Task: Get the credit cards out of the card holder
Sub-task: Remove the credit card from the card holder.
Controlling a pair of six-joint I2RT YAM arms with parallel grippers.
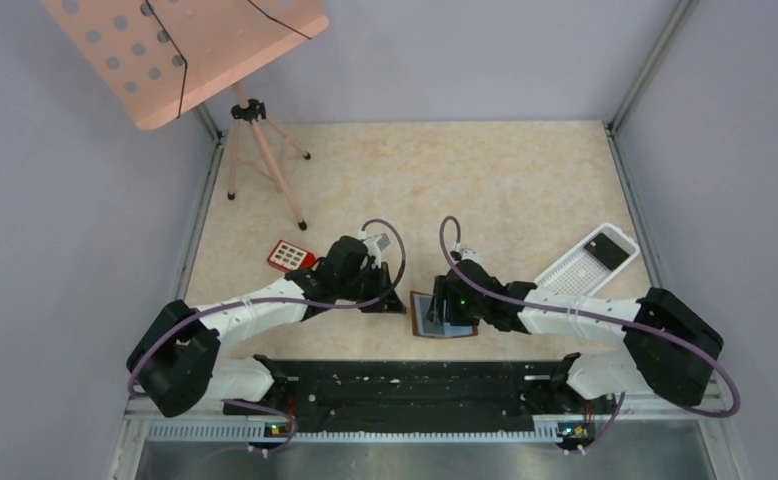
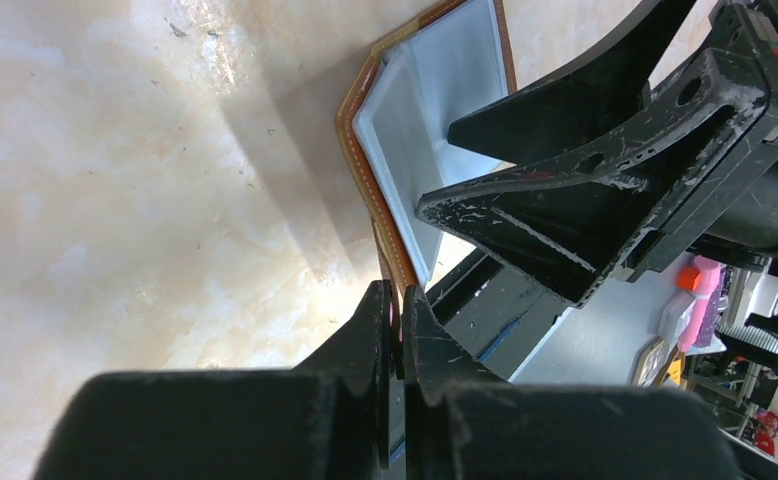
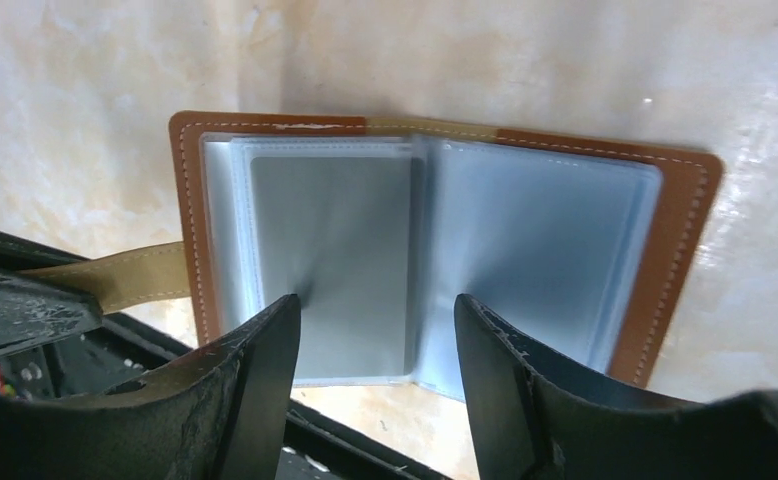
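Note:
The card holder lies open near the table's front edge, brown outside and blue-grey inside. A grey card shows in its left clear sleeve. My left gripper is shut on the holder's brown tab at its left side; the tan tab runs off toward it. My right gripper stands open just over the holder's near edge, straddling the spine with nothing between its fingers. The holder's blue-grey inside is partly hidden by the right fingers in the left wrist view.
A red keypad-like block lies behind my left arm. A white perforated tray with a black item sits at the right. A pink stand's tripod is at the back left. The black base rail borders the near edge.

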